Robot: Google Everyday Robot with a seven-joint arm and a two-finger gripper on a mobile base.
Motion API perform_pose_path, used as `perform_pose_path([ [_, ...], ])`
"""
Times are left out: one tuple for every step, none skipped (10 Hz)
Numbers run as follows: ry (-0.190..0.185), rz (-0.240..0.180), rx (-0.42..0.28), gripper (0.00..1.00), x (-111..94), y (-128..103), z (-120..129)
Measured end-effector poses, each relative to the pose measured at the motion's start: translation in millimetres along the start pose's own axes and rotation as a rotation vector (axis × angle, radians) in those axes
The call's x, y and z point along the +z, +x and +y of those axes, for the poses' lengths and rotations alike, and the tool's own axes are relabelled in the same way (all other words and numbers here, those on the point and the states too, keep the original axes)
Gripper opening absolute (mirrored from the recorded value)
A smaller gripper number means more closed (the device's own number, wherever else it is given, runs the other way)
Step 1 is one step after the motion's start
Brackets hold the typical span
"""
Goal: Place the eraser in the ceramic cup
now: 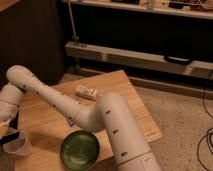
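Tool [7,133] shut beside ceramic cup [18,145].

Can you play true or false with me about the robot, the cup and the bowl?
1. The bowl is green. True.
2. The gripper is at the far right of the picture. False: it is at the far left, just above the cup.
3. The eraser lies in the bowl. False: the shut gripper seems to hold it at the cup's rim.
4. A white packet lies on the table beyond the arm. True.
5. The cup stands on top of the packet. False: it stands apart, left of the bowl in the picture.
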State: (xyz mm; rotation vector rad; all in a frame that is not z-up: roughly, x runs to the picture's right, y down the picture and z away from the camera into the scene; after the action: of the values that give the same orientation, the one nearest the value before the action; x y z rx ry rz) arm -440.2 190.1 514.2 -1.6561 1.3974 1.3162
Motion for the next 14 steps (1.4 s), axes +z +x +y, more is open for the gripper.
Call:
perform_pose_path([
  [0.007,0.009,0.008,0.00,2,-4,2],
  [0.013,0.016,0.014,0.00,5,-11,3],
  [0.017,0.025,0.016,0.00,9,-16,3],
  [0.015,0.033,0.019,0.00,8,-19,2],
  [0.014,0.039,0.021,0.00,8,-21,1],
  [0.014,0.045,0.021,0.00,8,-23,1],
  [0.011,0.050,0.024,0.01,7,-26,0],
  [0.009,0.053,0.026,0.05,7,-27,-1],
  [0.003,0.057,0.031,0.18,5,-31,-3],
  [-0.001,0.062,0.033,0.27,4,-34,-5],
  [-0.006,0.069,0.034,0.37,3,-39,-7],
  [-0.010,0.080,0.030,0.47,3,-42,-8],
  [-0.017,0.095,0.025,0.59,2,-47,-10],
  [-0.024,0.108,0.021,0.69,0,-51,-11],
])
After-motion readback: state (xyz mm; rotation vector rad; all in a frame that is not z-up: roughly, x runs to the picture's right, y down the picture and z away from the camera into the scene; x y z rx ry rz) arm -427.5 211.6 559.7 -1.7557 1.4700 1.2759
